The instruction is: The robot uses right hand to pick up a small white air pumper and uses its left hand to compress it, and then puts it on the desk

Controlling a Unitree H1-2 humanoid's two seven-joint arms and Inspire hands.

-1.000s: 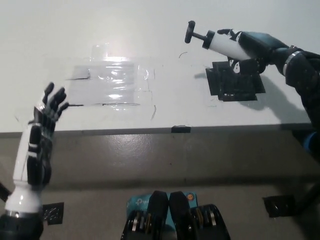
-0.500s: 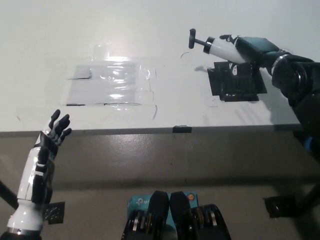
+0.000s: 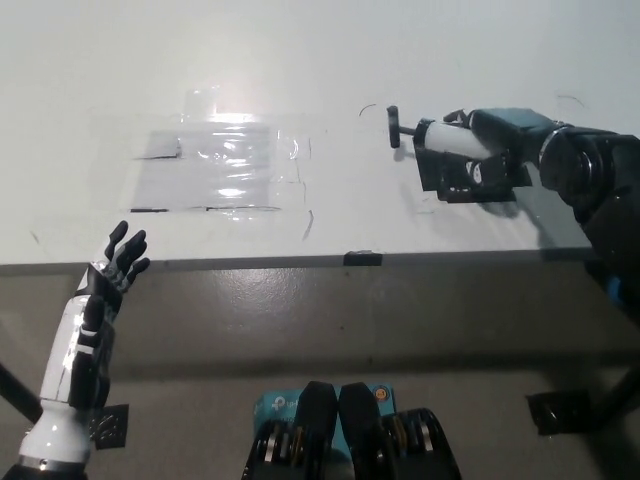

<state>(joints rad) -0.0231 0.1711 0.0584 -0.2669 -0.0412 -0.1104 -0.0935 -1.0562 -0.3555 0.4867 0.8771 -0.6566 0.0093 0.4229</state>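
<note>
1. The white left hand (image 3: 112, 268) is held above the desk's front edge with its fingers spread and nothing in them. It has dropped back from a second ago, when it was raised higher beside the desk, so it looks finished with its part.
2. A taped clear sheet (image 3: 220, 165) lies on the desk, up and to the right of that hand, untouched.
3. The air pumper (image 3: 437, 136) is still in the black right hand (image 3: 495, 140), its dark plunger handle pointing away from the palm toward the sheet.
4. The right hand has sunk from well above the black mat (image 3: 470, 175) to right down over it. Whether the pumper touches the mat is hard to tell.
5. My judgement: this is the put-down stage; the fingers are already opening, but the pumper has yet to leave the hand.
</note>
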